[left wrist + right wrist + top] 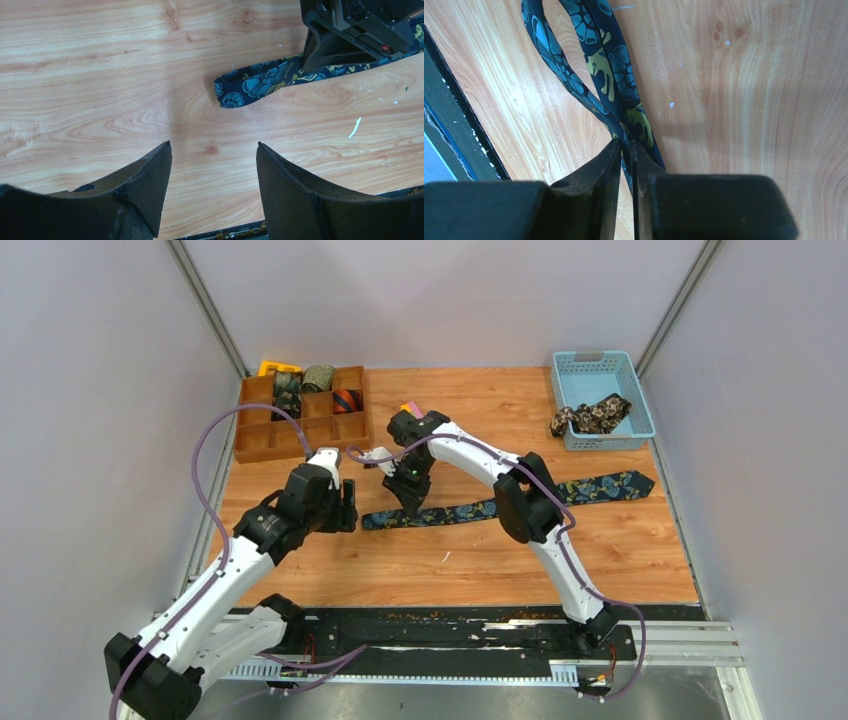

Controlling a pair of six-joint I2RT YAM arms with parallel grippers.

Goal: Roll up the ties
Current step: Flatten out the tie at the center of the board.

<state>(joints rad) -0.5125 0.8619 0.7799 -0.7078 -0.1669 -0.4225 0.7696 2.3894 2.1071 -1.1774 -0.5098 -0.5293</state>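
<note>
The navy paisley tie (600, 488) lay on the tabletop (450, 570), its long axis running left to right and its wide end toward the right. Its narrow left end was doubled over into a loop. The right end effector (626, 145) was almost closed, pinching both layers just behind that fold. The left end effector (212, 145) hovered wide open and empty, just left of the fold and not touching it. The fold sat between the two, nearer the right one, so rolling probably started there.
</note>
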